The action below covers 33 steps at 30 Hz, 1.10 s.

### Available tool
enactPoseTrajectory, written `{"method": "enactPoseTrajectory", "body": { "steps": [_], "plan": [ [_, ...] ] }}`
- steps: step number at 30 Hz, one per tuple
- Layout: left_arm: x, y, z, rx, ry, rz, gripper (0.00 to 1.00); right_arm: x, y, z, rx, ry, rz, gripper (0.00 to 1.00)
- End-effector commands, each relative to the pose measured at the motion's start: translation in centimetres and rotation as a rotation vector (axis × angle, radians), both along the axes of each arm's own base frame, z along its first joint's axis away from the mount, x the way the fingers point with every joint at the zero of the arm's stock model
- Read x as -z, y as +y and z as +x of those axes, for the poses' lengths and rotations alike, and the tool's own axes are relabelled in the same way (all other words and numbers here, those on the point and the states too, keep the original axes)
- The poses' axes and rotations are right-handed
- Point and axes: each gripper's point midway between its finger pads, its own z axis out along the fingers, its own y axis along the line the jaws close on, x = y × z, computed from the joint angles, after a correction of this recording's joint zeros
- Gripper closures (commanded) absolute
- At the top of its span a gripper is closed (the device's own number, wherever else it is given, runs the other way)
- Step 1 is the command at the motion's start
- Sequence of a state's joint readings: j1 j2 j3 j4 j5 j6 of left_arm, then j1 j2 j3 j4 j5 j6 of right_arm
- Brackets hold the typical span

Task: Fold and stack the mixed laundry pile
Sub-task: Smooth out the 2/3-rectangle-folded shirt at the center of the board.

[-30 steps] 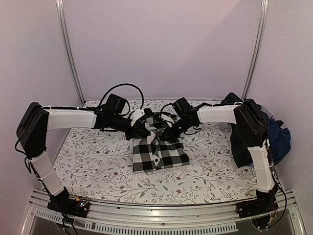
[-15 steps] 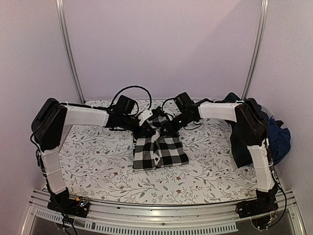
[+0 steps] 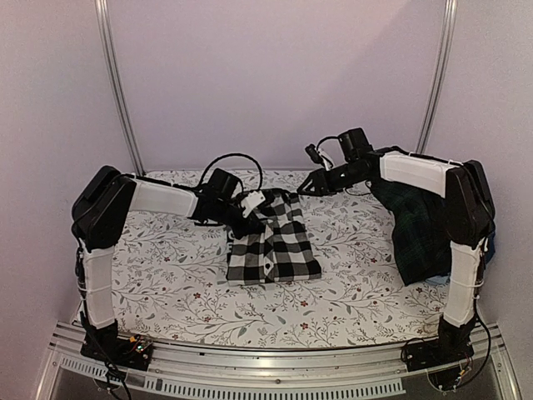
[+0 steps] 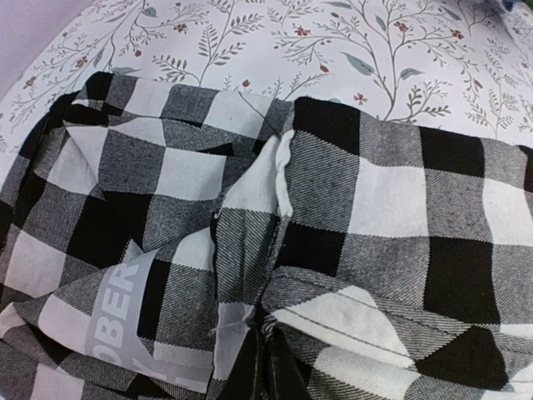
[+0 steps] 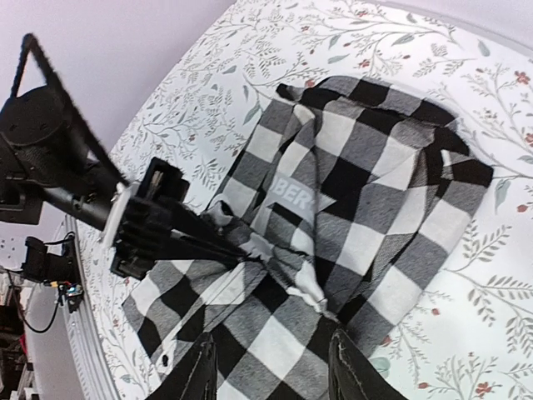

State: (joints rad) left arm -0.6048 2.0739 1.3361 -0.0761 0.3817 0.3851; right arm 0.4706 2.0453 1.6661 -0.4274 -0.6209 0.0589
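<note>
Where the shirt lies: the black-and-white checked shirt [image 3: 271,243] is in the middle of the floral table covering [image 3: 158,275]. It is partly folded; its near edge is fairly straight and its far end is rumpled, with a grey printed strip [image 4: 117,312] showing on the inside.
Rest of the pile: the dark plaid garment [image 3: 420,233] is heaped at the right side of the table under the right arm, well apart from the shirt.
Left side: the left gripper [image 5: 235,247] is low near the shirt's middle, clamped tight on a pinch of checked cloth.
Right side: the right gripper [image 5: 273,350] is raised over the shirt's far-right side with its fingers apart; nothing is between them and no cloth touches them.
Step in hand: most likely tidying and closing the far end of the shirt, with only a pinch near its middle held.
Doing it well: bring the free gripper down to the far-right edge level with the held pinch. Take only the top layer, then move both pinches together at one height so the fold line runs straight across.
Watch for: a one-sided pull may skew the shirt or drag its squared near edge. A deep pinch may lift the lower layers too.
Progress: early, with one garment part-folded and nothing stacked.
</note>
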Motion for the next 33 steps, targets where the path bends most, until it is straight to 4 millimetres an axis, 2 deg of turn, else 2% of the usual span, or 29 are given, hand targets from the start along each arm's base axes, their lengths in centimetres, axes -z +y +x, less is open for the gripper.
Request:
{"method": "enactPoseTrajectory", "body": {
  "steps": [1,5,10,12,14,15,16,17,19,21,25,27,28,30,31,32,33],
  "plan": [
    [0.1,0.3,2.0,-0.072,0.009,-0.017,0.97,0.9,2.0,-4.1,-0.082,0.161,0.109,0.55],
    [0.9,0.6,2.7,-0.098,0.026,-0.013,0.94,0.5,3.2,-5.7,-0.121,0.210,0.168,0.57],
    [1.4,1.0,3.6,-0.148,0.073,-0.028,0.84,0.3,6.2,-8.0,-0.230,0.251,0.231,0.58],
    [0.4,1.5,4.3,-0.194,0.096,-0.054,0.68,0.9,6.9,-8.4,-0.239,0.274,0.236,0.60],
    [-2.0,2.4,5.3,-0.250,0.123,-0.111,0.47,1.9,6.9,-8.3,-0.223,0.308,0.229,0.60],
    [-3.8,2.9,5.7,-0.272,0.125,-0.152,0.34,2.0,6.8,-8.3,-0.217,0.313,0.228,0.60],
    [-6.2,3.5,6.2,-0.298,0.110,-0.194,0.07,1.6,6.6,-8.2,-0.213,0.302,0.230,0.60],
    [-7.9,4.4,6.7,-0.340,0.104,-0.222,0.01,1.2,6.4,-8.1,-0.210,0.293,0.234,0.60],
    [-11.4,6.1,7.3,-0.397,0.099,-0.281,0.00,0.1,5.9,-7.7,-0.205,0.278,0.250,0.60],
    [-15.3,7.7,7.0,-0.442,0.086,-0.350,0.00,-1.2,5.3,-7.5,-0.201,0.265,0.267,0.59],
    [-24.2,9.6,3.1,-0.422,-0.097,-0.523,0.00,-3.9,4.2,-8.0,-0.200,0.214,0.268,0.56],
    [-27.0,10.2,0.7,-0.398,-0.142,-0.611,0.00,-5.4,3.6,-8.7,-0.211,0.187,0.280,0.53],
    [-27.6,10.9,-0.1,-0.424,-0.138,-0.654,0.00,-6.1,3.4,-9.2,-0.217,0.178,0.284,0.50],
    [-27.4,12.1,-1.4,-0.494,-0.057,-0.726,0.00,-6.9,2.8,-10.3,-0.238,0.180,0.297,0.45],
    [-27.1,11.5,-2.5,-0.449,-0.004,-0.736,0.00,-7.0,2.6,-10.9,-0.249,0.200,0.300,0.42],
    [-26.2,10.7,-3.1,-0.426,0.058,-0.716,0.00,-6.9,2.4,-11.6,-0.262,0.224,0.303,0.41],
    [-23.8,9.9,-3.7,-0.448,0.169,-0.647,0.00,-6.6,2.2,-12.2,-0.276,0.253,0.303,0.40]
  ]
}}
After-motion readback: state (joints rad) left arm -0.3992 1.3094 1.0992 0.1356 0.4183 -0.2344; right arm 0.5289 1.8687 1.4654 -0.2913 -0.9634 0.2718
